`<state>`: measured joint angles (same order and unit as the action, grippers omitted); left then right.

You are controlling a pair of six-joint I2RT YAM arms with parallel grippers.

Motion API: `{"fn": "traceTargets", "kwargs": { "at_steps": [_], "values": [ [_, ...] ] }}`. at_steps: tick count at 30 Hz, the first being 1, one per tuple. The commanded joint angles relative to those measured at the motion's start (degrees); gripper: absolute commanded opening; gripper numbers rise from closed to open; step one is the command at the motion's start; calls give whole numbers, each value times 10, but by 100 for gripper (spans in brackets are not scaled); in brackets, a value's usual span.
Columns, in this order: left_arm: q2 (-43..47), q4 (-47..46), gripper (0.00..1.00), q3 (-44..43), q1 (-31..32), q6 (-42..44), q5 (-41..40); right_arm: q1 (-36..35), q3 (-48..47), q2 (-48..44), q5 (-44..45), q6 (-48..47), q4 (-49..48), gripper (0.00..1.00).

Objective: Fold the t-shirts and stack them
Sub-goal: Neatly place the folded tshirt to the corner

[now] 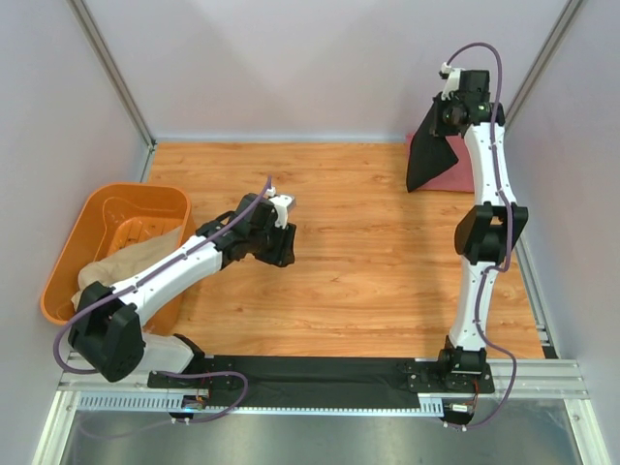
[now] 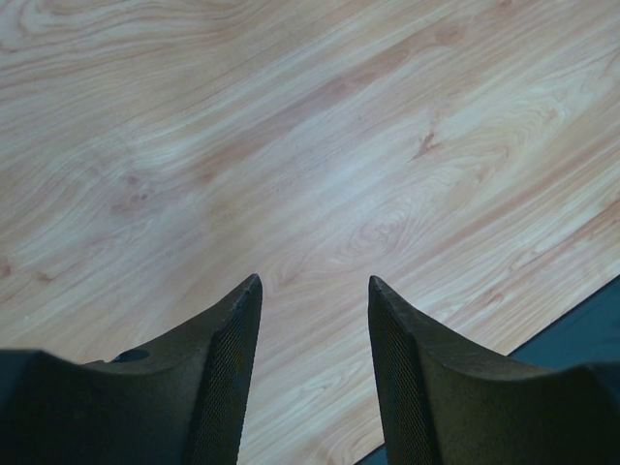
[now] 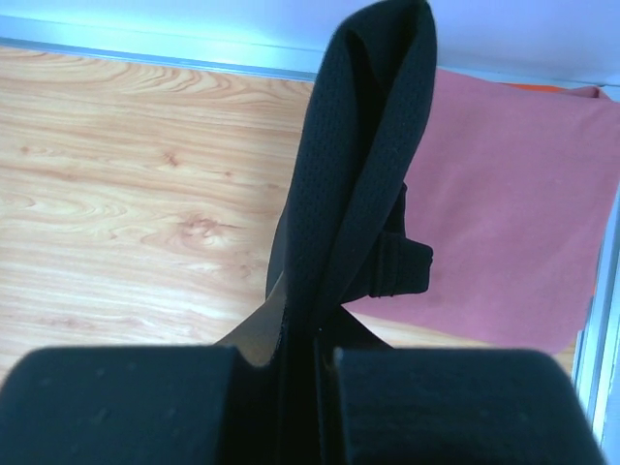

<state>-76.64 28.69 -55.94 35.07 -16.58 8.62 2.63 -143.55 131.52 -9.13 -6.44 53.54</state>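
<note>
Top external: right jaws clamped on black t-shirt [image 1: 431, 163], left jaws apart.

We see two arms, the left arm [image 1: 160, 272] and the right arm [image 1: 487, 170], each made of white tubular links between bulky black joint housings. A purple cable [image 1: 481, 47] loops at the upper right of the top view, and another runs at the lower left. The left gripper [image 2: 315, 286] has black tapering fingers [image 2: 228, 373] with inner faces of fine mesh.

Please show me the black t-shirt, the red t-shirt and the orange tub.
black t-shirt [image 1: 430, 161]: top view, hanging cloth.
red t-shirt [image 3: 504, 213]: right wrist view, flat middle.
orange tub [image 1: 136, 189]: top view, far rim.
</note>
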Motion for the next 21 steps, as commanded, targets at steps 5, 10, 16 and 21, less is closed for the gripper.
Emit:
{"fn": "traceTargets", "kwargs": {
  "at_steps": [5, 10, 16, 21],
  "values": [
    [-14, 2, 55, -20, -7, -2, 25, 17, -48, 30, -13, -21, -56, 0],
    [-27, 6, 55, -27, -9, 1, 32, 25, -48, 34, -11, -19, -83, 0],
    [-43, 1, 54, -33, -12, -4, 46, 32, -54, 34, -32, -23, -111, 0],
    [-54, -2, 54, -36, -18, -7, 56, 33, -61, 43, -30, -30, -123, 0]
  ]
}}
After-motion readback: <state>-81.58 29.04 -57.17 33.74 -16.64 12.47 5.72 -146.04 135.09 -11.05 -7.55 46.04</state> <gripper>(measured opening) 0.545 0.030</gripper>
